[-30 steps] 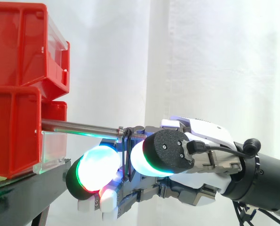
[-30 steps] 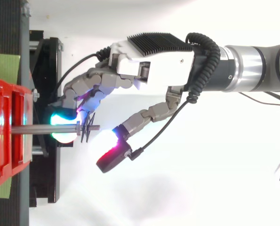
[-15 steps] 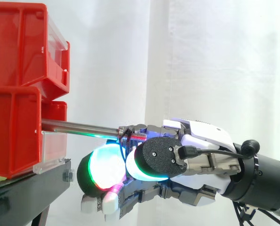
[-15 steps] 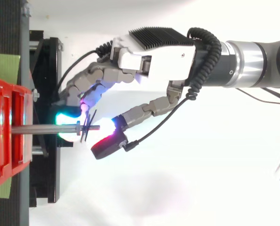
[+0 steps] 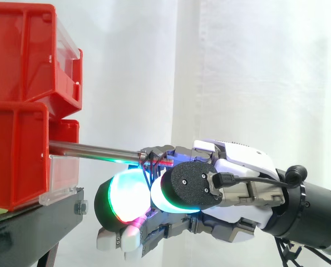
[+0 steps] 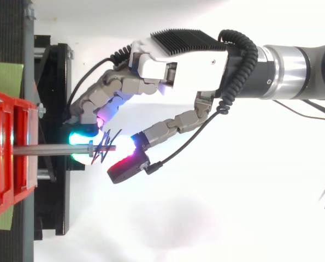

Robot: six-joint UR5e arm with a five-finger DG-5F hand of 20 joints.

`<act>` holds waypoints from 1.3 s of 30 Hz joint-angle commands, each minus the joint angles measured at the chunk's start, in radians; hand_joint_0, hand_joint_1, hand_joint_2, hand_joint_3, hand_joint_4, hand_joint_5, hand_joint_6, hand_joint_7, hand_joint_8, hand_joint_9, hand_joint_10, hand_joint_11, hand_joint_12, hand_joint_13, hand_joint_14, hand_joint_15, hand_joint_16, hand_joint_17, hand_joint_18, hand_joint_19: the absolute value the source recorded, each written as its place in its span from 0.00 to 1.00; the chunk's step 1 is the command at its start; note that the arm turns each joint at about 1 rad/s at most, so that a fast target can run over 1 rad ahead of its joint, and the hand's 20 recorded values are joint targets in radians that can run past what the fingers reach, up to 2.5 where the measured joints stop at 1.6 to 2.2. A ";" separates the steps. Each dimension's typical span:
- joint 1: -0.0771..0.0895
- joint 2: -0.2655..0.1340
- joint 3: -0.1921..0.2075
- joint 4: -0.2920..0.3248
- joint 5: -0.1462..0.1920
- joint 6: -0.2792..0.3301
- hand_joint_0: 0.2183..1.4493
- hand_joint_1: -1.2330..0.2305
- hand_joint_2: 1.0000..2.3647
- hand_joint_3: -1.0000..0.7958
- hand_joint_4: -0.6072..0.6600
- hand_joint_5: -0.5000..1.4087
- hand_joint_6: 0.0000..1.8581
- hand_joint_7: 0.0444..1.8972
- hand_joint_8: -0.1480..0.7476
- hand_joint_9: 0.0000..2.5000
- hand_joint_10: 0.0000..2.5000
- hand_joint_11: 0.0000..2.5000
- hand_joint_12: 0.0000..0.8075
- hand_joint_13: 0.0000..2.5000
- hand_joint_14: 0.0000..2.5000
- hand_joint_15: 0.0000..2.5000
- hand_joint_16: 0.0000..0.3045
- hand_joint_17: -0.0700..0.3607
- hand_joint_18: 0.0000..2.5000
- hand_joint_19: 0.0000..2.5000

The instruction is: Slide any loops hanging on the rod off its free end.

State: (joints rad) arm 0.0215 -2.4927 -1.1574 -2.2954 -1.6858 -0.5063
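While the red bins (image 5: 20,139) are anchoring the rod (image 5: 93,149) at the left, the loops (image 6: 105,144) are hanging at its free end, seemingly not yet clear of the tip. The hand (image 6: 184,60) is reaching in from the right, curled fingers and thumb pinching the loops; by my judgement only the final pull-off is remaining.

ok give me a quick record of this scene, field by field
rod: metal, sticks out from the red bins, free end toward the arm
loops: thin, black, at the rod's free end, not yet off
robot hand: at the rod's free end, beside the loops
hold on loops: cannot tell
support: black stand under the bins
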 commanded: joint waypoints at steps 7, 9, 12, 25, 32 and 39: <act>0.000 0.000 -0.001 0.004 0.000 -0.003 0.26 0.31 0.00 0.29 0.59 0.18 0.45 0.41 0.46 0.33 0.00 0.11 0.42 0.26 0.00 0.08 0.15 0.39 0.26 0.17; 0.000 0.000 -0.001 0.004 0.003 -0.003 0.26 0.32 0.00 0.28 0.59 0.18 0.44 0.42 0.46 0.33 0.00 0.11 0.42 0.26 0.00 0.08 0.15 0.40 0.26 0.17; 0.002 0.000 -0.001 0.004 0.003 -0.003 0.26 0.33 0.00 0.28 0.60 0.19 0.43 0.42 0.46 0.33 0.00 0.11 0.41 0.26 0.00 0.07 0.15 0.39 0.25 0.17; -0.002 0.000 -0.001 0.001 0.003 -0.003 0.31 0.35 0.01 0.49 0.55 0.19 0.49 0.44 0.49 0.34 0.00 0.11 0.44 0.27 0.00 0.07 0.16 0.42 0.27 0.15; -0.002 0.000 -0.001 0.002 0.002 -0.003 0.32 0.35 0.01 0.50 0.53 0.19 0.50 0.45 0.50 0.35 0.00 0.11 0.45 0.27 0.00 0.06 0.17 0.43 0.28 0.15; -0.002 0.002 -0.001 -0.003 0.000 -0.003 0.32 0.34 0.00 0.52 0.49 0.19 0.50 0.45 0.50 0.35 0.00 0.11 0.45 0.27 0.00 0.06 0.17 0.43 0.28 0.15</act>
State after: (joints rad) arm 0.0200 -2.4924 -1.1583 -2.2937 -1.6856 -0.5093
